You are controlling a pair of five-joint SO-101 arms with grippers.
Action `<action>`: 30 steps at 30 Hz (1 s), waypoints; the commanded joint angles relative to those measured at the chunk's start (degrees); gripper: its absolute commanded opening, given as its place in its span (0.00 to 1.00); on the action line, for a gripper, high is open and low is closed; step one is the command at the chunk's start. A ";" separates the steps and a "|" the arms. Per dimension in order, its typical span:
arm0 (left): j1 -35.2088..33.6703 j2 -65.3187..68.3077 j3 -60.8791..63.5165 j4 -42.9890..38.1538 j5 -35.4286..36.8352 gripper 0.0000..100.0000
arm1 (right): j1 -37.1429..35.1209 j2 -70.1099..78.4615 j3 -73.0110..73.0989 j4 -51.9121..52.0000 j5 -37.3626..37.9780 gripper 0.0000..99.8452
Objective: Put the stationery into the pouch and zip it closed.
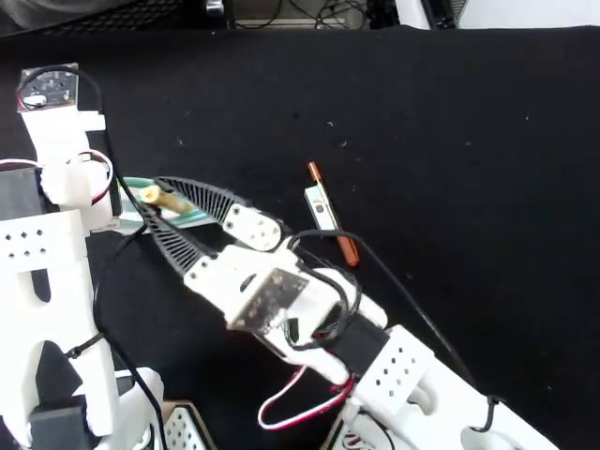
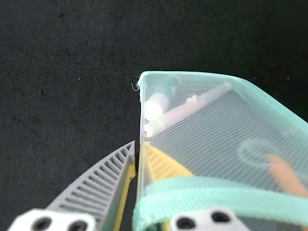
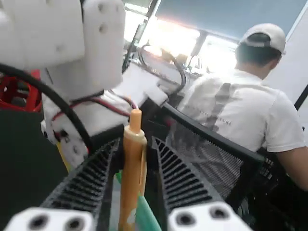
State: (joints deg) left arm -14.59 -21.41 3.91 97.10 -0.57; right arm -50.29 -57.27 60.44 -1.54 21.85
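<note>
A fixed camera looks down from above over the black table (image 1: 450, 141), both arms entering from the near edge. The left wrist camera points steeply down, very close, along the left gripper (image 2: 139, 147) onto the pouch (image 2: 207, 130) and the table. The right wrist camera faces almost level along the right gripper (image 3: 135, 141), past its pen (image 3: 132, 163), toward the left arm (image 3: 72, 57) and the room behind. The pouch and the pen also appear in the high view.

The pouch (image 2: 211, 130) is clear with fine stripes and a mint-green edge. The gripped pen (image 3: 131, 168) is orange-yellow, the loose pen (image 1: 348, 248) copper-brown. The table (image 1: 469, 112) is black.
</note>
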 commanded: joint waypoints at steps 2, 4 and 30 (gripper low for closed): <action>-0.66 0.53 1.80 -0.44 -0.26 0.03 | 2.90 0.04 -2.77 9.49 0.18 0.07; -0.66 0.62 1.80 -0.44 -0.26 0.03 | 2.90 0.04 -8.13 18.55 -0.26 0.12; -0.66 0.79 1.80 -0.62 -0.35 0.03 | 39.03 13.49 -18.24 59.25 -8.00 0.17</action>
State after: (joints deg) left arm -14.59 -21.49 4.00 97.10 -0.57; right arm -14.59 -49.01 32.84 65.45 14.64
